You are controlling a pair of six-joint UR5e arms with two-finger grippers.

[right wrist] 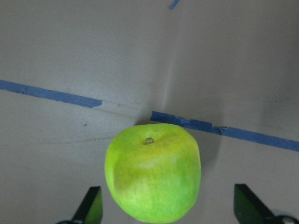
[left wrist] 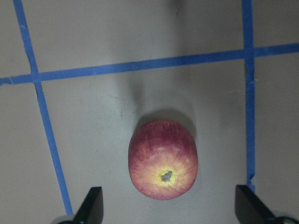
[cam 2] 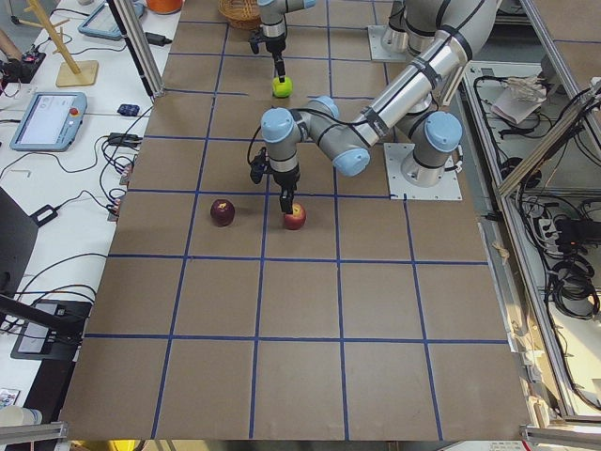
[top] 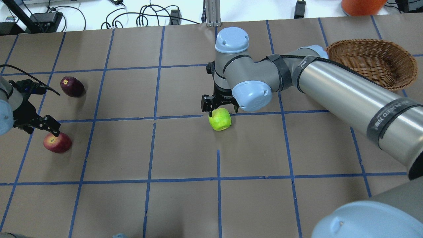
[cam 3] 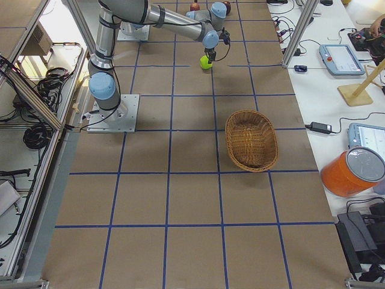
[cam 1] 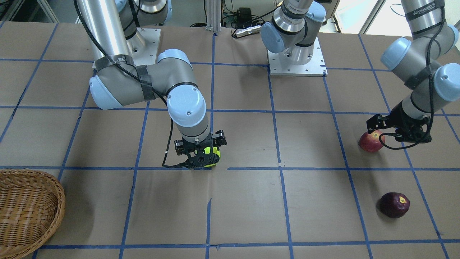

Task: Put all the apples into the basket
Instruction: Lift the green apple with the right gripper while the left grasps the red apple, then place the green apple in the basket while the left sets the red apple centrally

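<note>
Matt brown paper (right wrist: 70, 46), crossed by blue tape (right wrist: 51, 94), lies beneath the right gripper (right wrist: 167, 200). Between its matt black fingers (right wrist: 93, 205) sits a smooth, faintly glossy green apple (right wrist: 153, 179). The basket (top: 373, 61) is rough woven wicker.

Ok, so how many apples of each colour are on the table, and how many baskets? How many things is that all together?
green apple: 1
red apple: 1
dark purple apple: 1
basket: 1
Total: 4 things, 3 of them apples.
</note>
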